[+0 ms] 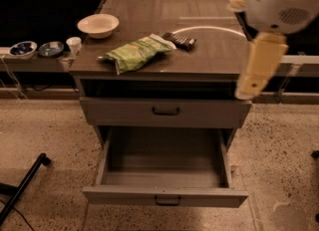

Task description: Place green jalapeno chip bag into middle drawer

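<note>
the cream bowl [98, 25] stands near the back left corner of the surface [219, 58]; the green jalapeno chip bag [135, 54] lies left of centre, toward the front edge. below, the middle drawer [199, 195] is pulled open. the pincer [248, 84] hangs at the front right corner; if it is open or closed i cannot tell.

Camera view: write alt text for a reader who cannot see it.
A green jalapeno chip bag lies on top of a grey cabinet, between a cream bowl and a small dark packet; the middle drawer below stands pulled open. The robot's tool hangs beside the cabinet's right front corner, apart from the bag.
</note>
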Tool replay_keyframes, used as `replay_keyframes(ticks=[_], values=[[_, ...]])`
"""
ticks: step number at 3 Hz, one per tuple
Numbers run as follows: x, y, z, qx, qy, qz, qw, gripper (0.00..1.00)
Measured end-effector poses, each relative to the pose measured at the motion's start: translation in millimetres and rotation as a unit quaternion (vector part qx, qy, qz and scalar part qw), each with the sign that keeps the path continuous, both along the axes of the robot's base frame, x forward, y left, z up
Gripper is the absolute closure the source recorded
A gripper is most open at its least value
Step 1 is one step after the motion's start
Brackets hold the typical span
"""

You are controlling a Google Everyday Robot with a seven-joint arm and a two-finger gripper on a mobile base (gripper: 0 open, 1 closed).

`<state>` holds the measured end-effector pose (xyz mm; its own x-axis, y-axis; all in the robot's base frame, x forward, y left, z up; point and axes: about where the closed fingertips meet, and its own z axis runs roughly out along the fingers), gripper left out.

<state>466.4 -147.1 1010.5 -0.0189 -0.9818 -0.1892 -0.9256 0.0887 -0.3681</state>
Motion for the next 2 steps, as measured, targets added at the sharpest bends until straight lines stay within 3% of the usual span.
replay_keyframes(ticks=[1, 2], values=[[17.8, 64.4, 26.2, -0.002, -0.076, 0.088, 0.9932, 0.0], [17.2, 64.1, 26.5, -0.002, -0.076, 0.087, 0.9933, 0.0]])
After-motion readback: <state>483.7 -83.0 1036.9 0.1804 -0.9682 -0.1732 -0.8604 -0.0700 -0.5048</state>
